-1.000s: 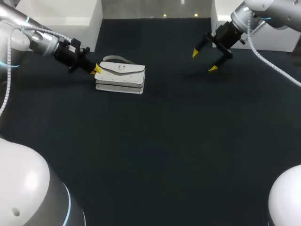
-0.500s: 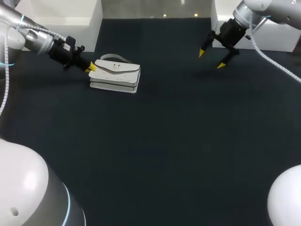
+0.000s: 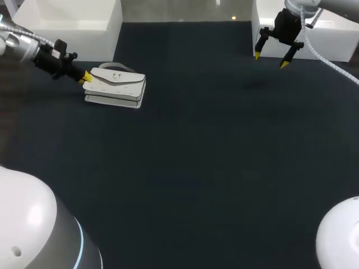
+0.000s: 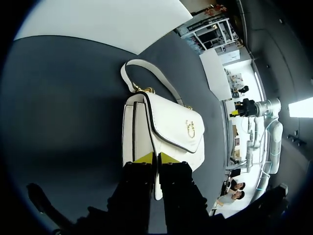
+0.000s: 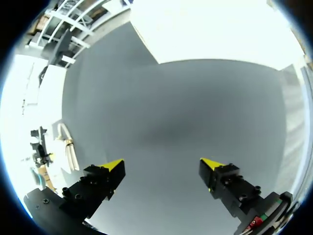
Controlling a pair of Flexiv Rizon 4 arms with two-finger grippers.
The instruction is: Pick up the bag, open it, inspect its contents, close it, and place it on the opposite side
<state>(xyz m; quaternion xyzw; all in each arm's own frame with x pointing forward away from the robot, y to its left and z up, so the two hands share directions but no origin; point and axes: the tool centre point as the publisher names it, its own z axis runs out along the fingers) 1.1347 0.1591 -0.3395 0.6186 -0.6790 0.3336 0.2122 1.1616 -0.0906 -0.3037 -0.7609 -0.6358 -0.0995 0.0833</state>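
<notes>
Between left fingers (image 4: pixel 144 158), the bag (image 4: pixel 168 128)

A white handbag (image 3: pixel 115 88) lies flat at the far left of the bench (image 3: pixel 196 157), flap closed, gold clasp (image 4: pixel 188 128) showing, strap handle (image 3: pixel 116 68) on its far side.

Bare table (image 3: pixel 196 168) runs from the bag (image 3: pixel 115 88) (left tool (image 3: pixel 86 77) pinching it) to the right tool (image 3: pixel 270 60).

A white bag (image 3: pixel 115 88) with thin black edging and a gold clasp (image 4: pixel 188 128), on a dark navy tabletop (image 3: pixel 196 157). The left pincer (image 3: pixel 85 77) and right pincer (image 3: pixel 270 60) are black with bright yellow tips.
</notes>
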